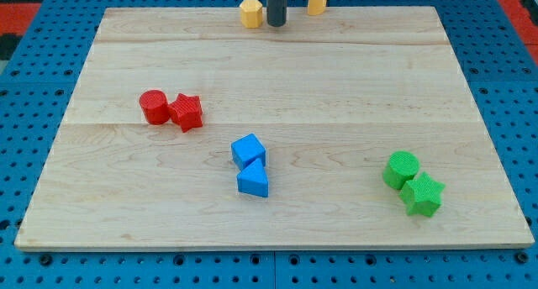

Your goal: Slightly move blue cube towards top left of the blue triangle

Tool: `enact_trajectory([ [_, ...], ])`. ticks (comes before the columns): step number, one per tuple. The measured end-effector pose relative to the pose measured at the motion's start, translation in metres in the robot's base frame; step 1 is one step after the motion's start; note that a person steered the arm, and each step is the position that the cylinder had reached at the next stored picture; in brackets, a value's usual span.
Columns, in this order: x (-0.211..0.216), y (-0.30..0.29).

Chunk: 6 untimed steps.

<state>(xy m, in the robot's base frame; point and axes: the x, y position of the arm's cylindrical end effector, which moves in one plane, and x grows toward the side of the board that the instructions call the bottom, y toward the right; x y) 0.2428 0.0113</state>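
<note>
- My tip (276, 24) stood at the view's top edge of the wooden board (336, 79), between two yellow blocks, well apart from both blue blocks.
- The arm ended in a bare rod, so there were no jaws to spread or press; it held nothing.
- The yellow hexagonal block (251, 13) sat just beside the rod on the view's left; the other yellow block (317, 0) lay near on the view's right, its shape unclear.
- The blue cube (248, 150) sat near the board's middle, touching the blue triangle (253, 181) just below it.
- The red cylinder (154, 107) touched the red star (187, 112) at the view's left.
- The green cylinder (401, 169) touched the green star (422, 195) at the view's lower right.
- No container was on the board; the board lay on a blue pegboard (34, 79).
</note>
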Motion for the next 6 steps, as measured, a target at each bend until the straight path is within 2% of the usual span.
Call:
enact_trajectory([
  [1, 0.062, 0.0],
  [3, 0.136, 0.016],
  [4, 0.191, 0.015],
  [5, 0.228, -0.041],
  [6, 0.217, -0.131],
])
